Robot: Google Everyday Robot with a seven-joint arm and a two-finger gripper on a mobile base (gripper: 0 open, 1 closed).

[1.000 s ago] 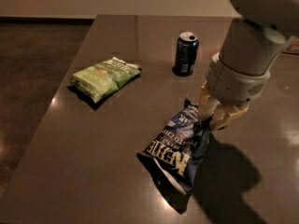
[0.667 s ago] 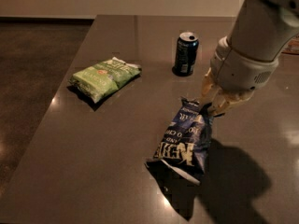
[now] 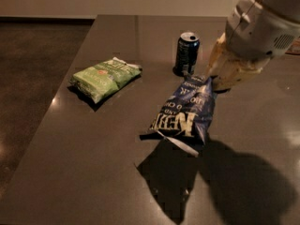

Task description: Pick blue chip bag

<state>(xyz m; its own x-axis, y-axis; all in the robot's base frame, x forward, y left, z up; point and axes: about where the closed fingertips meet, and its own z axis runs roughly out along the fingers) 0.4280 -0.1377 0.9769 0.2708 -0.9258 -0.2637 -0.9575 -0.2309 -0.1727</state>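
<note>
**Q:** Where is the tool (image 3: 212, 81) being positioned, and in what condition is it being reported?

**A:** The tool is being shown in the upper right of the frame, just right of the soda can (image 3: 186, 53). It is being reported as clenched on the blue chip bag (image 3: 185, 112), whose top seam is being pinched between the pale jaws.

**Q:** Where is the blue chip bag being found?

**A:** It is being shown at centre frame, hanging down and to the left from the tool, with its white lettering facing the camera. A separate shadow (image 3: 173, 177) is being cast on the counter (image 3: 93, 163) toward the bottom of the frame. The bag is therefore being judged as held clear of the surface, though contact at its lowest corner cannot be ruled out. The green chip bag (image 3: 104, 77) is lying well apart, at left centre.

**Q:** How is the bag being expected to handle?

**A:** It is being judged as light, soft and crinkly, with a slick film. The body is being expected to sag and swing under the grip. The contents are being regarded as fragile, so squeezing the filled middle is being advised against.

**Q:** Where is hold best being taken?

**A:** The flat sealed seam at the top is being recommended, because doubled film is being offered there and no chips are being crushed. A shallow corner pinch is being flagged as a slip risk.
</note>
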